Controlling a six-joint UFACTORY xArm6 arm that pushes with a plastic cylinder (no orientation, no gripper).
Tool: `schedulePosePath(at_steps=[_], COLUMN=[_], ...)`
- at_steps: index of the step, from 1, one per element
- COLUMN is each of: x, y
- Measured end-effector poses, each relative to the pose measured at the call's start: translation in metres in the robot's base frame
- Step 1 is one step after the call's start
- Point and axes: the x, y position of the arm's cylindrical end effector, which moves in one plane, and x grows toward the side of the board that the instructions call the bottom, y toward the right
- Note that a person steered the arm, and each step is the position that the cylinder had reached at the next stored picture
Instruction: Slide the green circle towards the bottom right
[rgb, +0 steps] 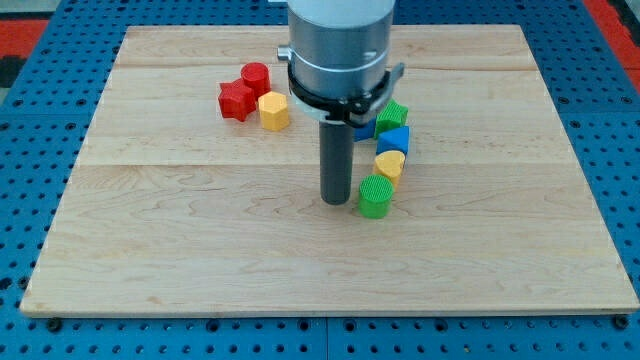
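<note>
where the rod comes down near the middle of the bench (150, 250), its tip (335, 201) stands just left of the green circle (375, 197), close to touching it. above the circle a short column climbs: yellow block (390, 164), blue block (395, 140), green block (393, 114). well apart at upper left sit a red cylinder (256, 76), a red block (236, 101) and a yellow block (273, 110). the arm carries no jaws.

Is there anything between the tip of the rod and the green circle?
Nothing. In the camera view, my tip sits right beside the green circle, on its left, with only a sliver of bare board between them.
</note>
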Motion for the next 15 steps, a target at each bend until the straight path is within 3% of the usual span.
schedulePosePath(at_steps=[2, 5, 8, 15], x=[0.01, -0.008, -0.007, 0.009], y=[0.026, 0.038, 0.112, 0.163])
